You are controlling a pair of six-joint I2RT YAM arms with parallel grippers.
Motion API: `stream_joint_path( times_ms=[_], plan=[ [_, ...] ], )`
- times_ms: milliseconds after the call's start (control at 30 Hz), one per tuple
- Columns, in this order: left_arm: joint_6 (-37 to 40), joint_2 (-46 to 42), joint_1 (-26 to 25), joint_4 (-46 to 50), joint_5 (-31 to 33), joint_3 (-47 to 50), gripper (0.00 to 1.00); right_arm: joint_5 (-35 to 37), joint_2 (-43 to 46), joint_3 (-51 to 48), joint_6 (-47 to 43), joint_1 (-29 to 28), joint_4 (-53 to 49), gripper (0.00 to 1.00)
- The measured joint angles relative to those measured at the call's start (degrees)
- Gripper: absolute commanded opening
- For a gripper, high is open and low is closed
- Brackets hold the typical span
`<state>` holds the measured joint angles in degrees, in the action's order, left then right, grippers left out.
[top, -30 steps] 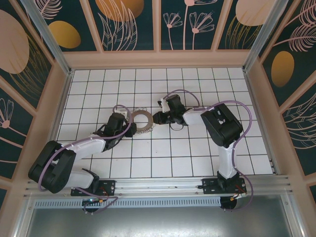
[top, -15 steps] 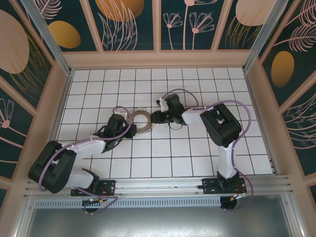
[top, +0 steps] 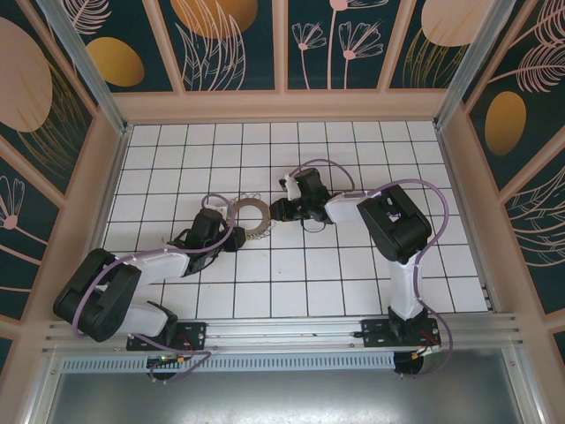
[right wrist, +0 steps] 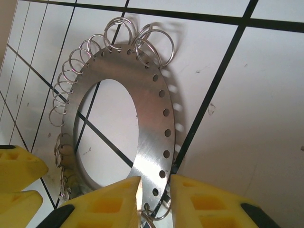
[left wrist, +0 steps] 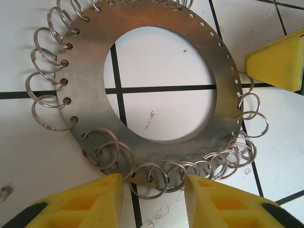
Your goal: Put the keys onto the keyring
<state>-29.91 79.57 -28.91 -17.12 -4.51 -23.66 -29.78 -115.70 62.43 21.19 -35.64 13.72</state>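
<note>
- The keyring is tilted, its rim raised off the table, directly ahead of both grippers and between them. Each one meets it at an opposite part of the rim, so neither arm is clearly nearer.
- The left gripper has its fingers apart. The nearest stretch of rim, with its bunched wire loops, sits in the gap. The loops seem to reach both fingers, but I cannot tell whether they are pinched.
- The right gripper has its fingers nearly together. The disc's near edge and one small loop sit in the narrow gap, and I cannot tell whether the fingers bite on either.
- Being round, the disc has no long axis; what matters is the rim. Ahead of the right gripper runs a row of bare holes, and the loops crowd the far and left sides.
- By my judgement, the next move turns on one gripper steadying the rim while the other works a loop.
- Count: one keyring, two grippers with two yellow fingers each, and well over a dozen loops, overlapping too much for an exact count.
</note>
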Motion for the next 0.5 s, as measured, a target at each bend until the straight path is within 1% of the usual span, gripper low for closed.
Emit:
stream_joint_path(
  times_ms=[133,167,300,367,500],
  plan=[
    [-0.68,0.00,-0.07,-0.63,-0.63,0.63,0.38,-0.35,0.00,0.31,0.20,-0.28,0.39,0.23],
    [-0.85,0.00,-0.11,-0.68,-0.83,0.76,0.37,-0.35,0.00,0.33,0.20,-0.37,0.48,0.24],
    [-0.81,-1.49,-0.50,0.92,-0.57,0.81,0.37,-0.20,0.04,0.26,-0.20,-0.42,0.44,0.35],
    [-0.31,-4.13,-0.87,3.67,0.57,0.46,0.37,0.33,0.68,-0.68,-0.52,-0.22,0.57,0.40],
    [2.08,-8.61,-1.88,11.04,2.84,-4.13,0.37,1.31,5.88,-6.43,-1.40,1.27,0.46,0.54]
  ],
)
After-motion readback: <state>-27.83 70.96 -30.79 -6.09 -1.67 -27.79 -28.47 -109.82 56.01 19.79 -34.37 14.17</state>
